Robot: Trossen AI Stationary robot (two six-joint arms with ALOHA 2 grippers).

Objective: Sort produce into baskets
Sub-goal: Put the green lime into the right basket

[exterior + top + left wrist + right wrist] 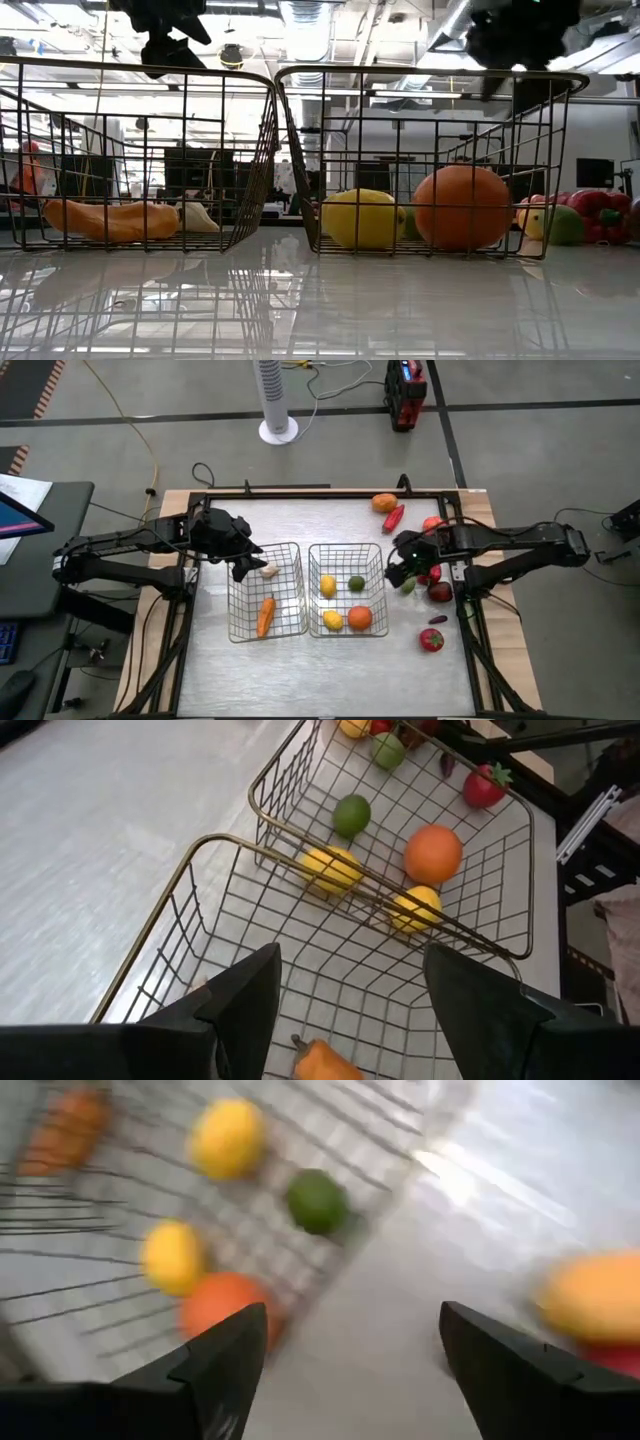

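We see the desk (330, 670) first, with two wire baskets (266, 605) side by side at its centre: the left one holds a long orange pepper and a whitish bulb (269, 571), the right basket (347, 603) two lemons, a lime and an orange (360, 618). Loose produce (432, 639) sits at three o'clock. Our left gripper (350, 995) hovers over the left basket, jaws spread, empty. Our right gripper (345, 1350) hangs beside the right basket, jaws apart, empty. Risk: reaching into that crowded pile could nudge round pieces off the desk's edge.
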